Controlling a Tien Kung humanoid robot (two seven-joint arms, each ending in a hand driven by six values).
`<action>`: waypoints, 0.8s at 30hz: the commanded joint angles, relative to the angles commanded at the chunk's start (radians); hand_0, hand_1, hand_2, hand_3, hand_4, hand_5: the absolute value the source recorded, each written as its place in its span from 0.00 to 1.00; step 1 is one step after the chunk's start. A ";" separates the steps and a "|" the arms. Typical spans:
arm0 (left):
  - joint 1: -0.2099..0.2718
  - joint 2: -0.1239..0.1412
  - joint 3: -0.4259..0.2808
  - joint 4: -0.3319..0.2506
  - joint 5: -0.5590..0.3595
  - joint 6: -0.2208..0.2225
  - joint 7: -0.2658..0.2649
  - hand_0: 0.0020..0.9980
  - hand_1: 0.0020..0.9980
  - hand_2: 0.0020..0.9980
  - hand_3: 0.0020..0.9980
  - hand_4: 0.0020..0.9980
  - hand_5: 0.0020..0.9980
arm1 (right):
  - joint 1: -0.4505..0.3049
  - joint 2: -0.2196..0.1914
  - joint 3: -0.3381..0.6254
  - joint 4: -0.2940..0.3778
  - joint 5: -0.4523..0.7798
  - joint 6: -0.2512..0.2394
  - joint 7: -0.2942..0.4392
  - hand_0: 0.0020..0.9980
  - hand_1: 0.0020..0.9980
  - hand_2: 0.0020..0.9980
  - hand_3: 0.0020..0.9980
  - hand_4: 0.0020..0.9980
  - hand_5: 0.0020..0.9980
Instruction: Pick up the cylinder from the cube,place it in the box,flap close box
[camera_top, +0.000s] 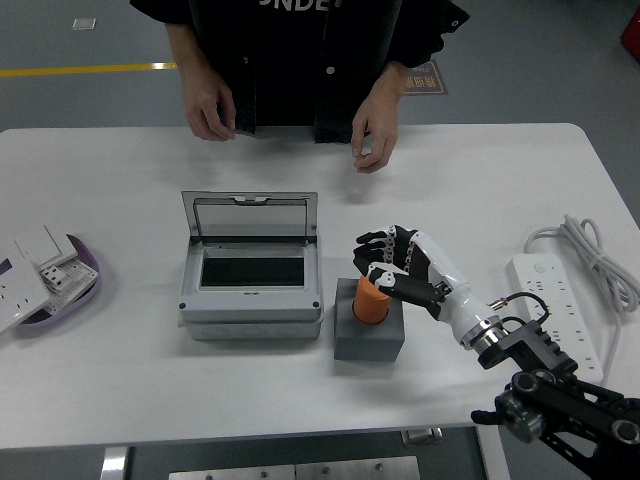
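1. Now the right hand (385, 265) is at the top of the orange cylinder (372, 301), fingers half curled, gripping nothing.
2. That cylinder stands on the grey cube (369, 322).
3. Beside it, the box (250, 268) is open.

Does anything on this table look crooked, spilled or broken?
Nothing stands out. The orange cylinder stands upright on the grey cube, the box sits square with its lid up, and the right hand is reaching for the cylinder.
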 joint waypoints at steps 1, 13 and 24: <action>0.000 0.000 0.001 0.000 0.000 0.000 0.000 0.60 0.63 0.62 0.64 0.70 0.23 | 0.005 -0.002 -0.007 -0.003 0.000 0.001 -0.002 0.67 0.62 0.57 0.56 0.72 0.13; -0.010 -0.001 -0.005 0.000 0.010 0.003 -0.003 0.60 0.63 0.62 0.64 0.70 0.23 | 0.037 -0.015 -0.072 -0.022 0.003 0.012 -0.012 0.67 0.62 0.58 0.56 0.68 0.10; -0.014 -0.003 -0.003 0.000 0.016 0.006 -0.004 0.60 0.63 0.62 0.64 0.70 0.23 | 0.061 -0.032 -0.111 -0.002 -0.022 0.007 -0.019 0.66 0.62 0.57 0.56 0.67 0.11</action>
